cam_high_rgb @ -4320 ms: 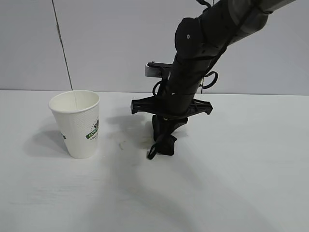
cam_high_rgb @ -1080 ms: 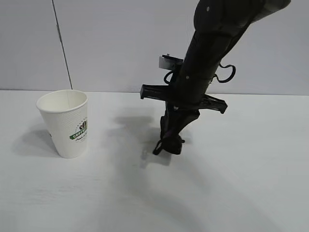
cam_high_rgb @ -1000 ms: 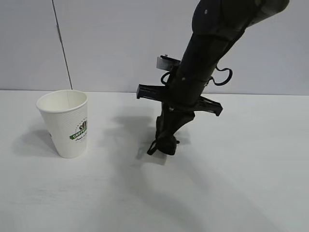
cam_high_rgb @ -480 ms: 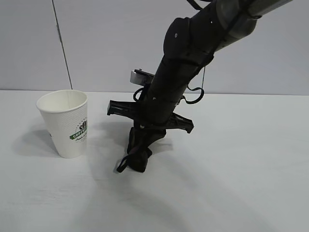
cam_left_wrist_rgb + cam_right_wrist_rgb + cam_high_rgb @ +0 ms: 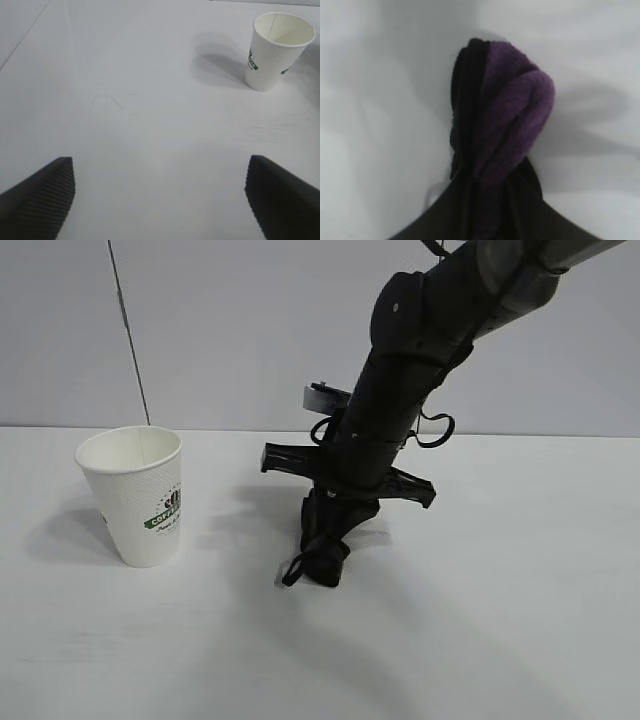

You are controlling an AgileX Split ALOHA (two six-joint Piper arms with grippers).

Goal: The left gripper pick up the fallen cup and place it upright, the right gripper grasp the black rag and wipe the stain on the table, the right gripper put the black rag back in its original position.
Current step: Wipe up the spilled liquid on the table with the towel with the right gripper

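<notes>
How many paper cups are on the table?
1: the cup stands upright on the table, at the exterior view's left, apart from the black rag. None looks hidden.

Light: bright, even, overhead | Shadows: soft beside cup and rag on table | Blur: right wrist close-up soft

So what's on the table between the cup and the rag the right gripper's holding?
Nothing: in the exterior view only bare table separates the cup from the black rag in the right gripper.
</notes>
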